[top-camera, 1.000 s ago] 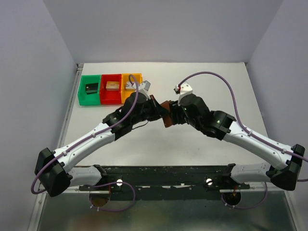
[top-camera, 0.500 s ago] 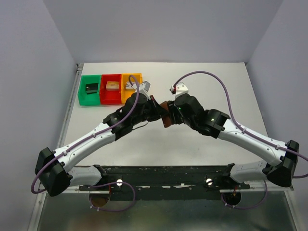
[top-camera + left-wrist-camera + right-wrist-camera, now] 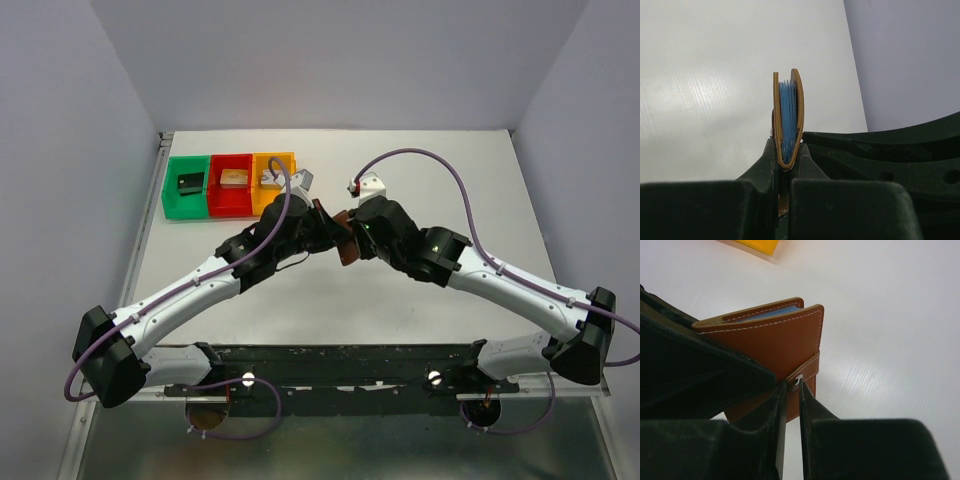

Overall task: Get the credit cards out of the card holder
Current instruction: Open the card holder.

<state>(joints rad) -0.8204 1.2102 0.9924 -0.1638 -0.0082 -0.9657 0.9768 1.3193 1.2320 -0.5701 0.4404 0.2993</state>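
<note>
The brown leather card holder (image 3: 346, 250) is held up off the table between both arms. My left gripper (image 3: 330, 236) is shut on its folded spine; in the left wrist view (image 3: 786, 152) the card holder (image 3: 787, 112) stands edge-on, closed, with blue-grey cards between its tan edges. My right gripper (image 3: 354, 238) is shut on the strap; in the right wrist view (image 3: 791, 388) it pinches the strap at the small round snap (image 3: 798, 380) on the card holder's side (image 3: 775, 337). The credit cards are visible inside.
Green (image 3: 171, 190), red (image 3: 216, 190) and orange (image 3: 259, 168) bins stand in a row at the back left, each with a small block in it. The orange bin's corner (image 3: 760, 245) shows in the right wrist view. White table (image 3: 330, 310) lies below.
The right arm's wrist has shifted a little left, closer onto the card holder. The left arm and the card holder have stayed in place.
</note>
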